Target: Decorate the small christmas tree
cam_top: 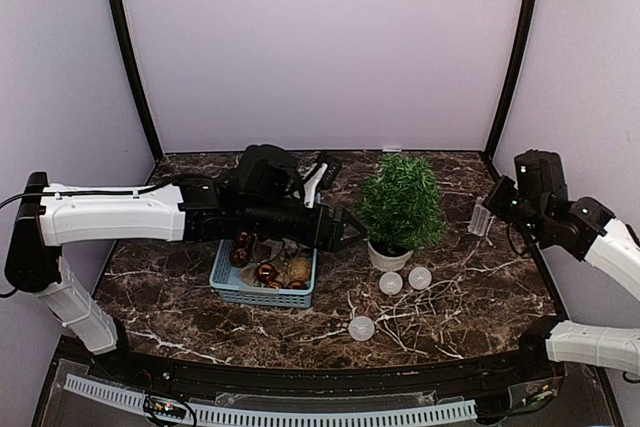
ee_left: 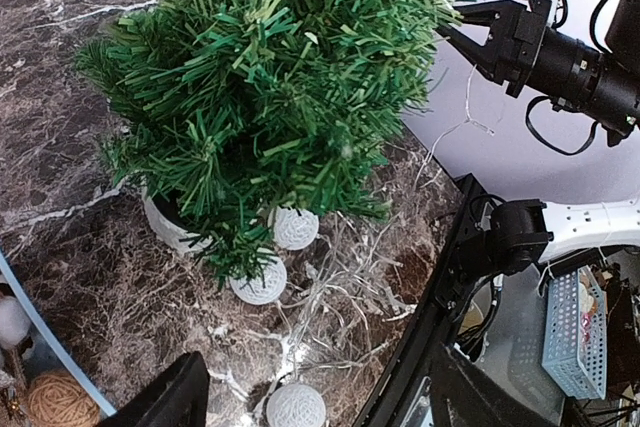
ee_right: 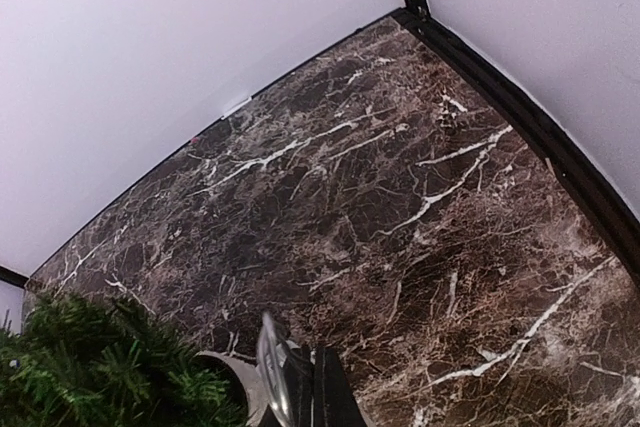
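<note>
The small christmas tree (cam_top: 402, 199) stands in its white pot (cam_top: 387, 258) right of centre; it fills the left wrist view (ee_left: 280, 77). A string of white ball lights (ee_left: 258, 282) on thin wire lies tangled on the table in front of the pot, and its balls show in the top view (cam_top: 390, 283). My left gripper (cam_top: 350, 225) is open and empty, just left of the tree above the table. My right gripper (cam_top: 487, 209) hovers right of the tree, shut on a clear end piece (ee_right: 268, 367) of the light string; thin wire hangs from it.
A blue basket (cam_top: 262, 295) with brown and red ornaments and a twine ball sits left of the pot, under my left arm. The table's black front rim (cam_top: 330, 372) runs close to the nearest ball light. Purple walls enclose the table.
</note>
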`<state>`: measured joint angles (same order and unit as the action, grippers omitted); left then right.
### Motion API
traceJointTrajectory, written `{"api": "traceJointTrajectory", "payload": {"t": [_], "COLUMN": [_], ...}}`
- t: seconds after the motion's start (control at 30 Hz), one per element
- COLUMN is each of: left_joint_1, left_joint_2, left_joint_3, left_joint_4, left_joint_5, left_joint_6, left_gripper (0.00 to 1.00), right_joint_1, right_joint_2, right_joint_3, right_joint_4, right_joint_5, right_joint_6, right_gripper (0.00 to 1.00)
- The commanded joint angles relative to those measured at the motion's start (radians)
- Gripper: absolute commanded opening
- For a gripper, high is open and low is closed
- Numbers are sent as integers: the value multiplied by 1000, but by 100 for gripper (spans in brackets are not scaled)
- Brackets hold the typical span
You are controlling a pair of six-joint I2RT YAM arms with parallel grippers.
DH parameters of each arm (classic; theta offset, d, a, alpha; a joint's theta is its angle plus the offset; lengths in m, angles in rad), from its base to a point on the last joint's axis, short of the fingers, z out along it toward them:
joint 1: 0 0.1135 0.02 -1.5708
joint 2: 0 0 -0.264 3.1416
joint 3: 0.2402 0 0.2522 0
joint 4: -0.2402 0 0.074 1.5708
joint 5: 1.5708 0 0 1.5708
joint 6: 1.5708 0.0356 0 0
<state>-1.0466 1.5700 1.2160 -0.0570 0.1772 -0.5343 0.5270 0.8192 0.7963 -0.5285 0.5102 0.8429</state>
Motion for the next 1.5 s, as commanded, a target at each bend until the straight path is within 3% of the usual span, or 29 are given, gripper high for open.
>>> {"api": "traceJointTrajectory", "payload": {"t": [0.0,0.77,1.47], "left_joint_1": [9,36,36], "left_joint_2": [40,232,262], "left_joint_3": [49,153,181], "left_joint_4": [29,34,-7], "left_joint_5": [-15,38,26], "left_joint_6": [-34,-34,-28], "left_gripper": [76,55,9], "right_joint_1": [-91,-98,-26], "right_joint_2": [45,294,315], "right_joint_3": [-52,-159,-247], "right_joint_4": [212,570,704], "right_joint_5": [-200,-321,-373], "right_joint_6": [1,246,392], "right_gripper": [0,0,0]}}
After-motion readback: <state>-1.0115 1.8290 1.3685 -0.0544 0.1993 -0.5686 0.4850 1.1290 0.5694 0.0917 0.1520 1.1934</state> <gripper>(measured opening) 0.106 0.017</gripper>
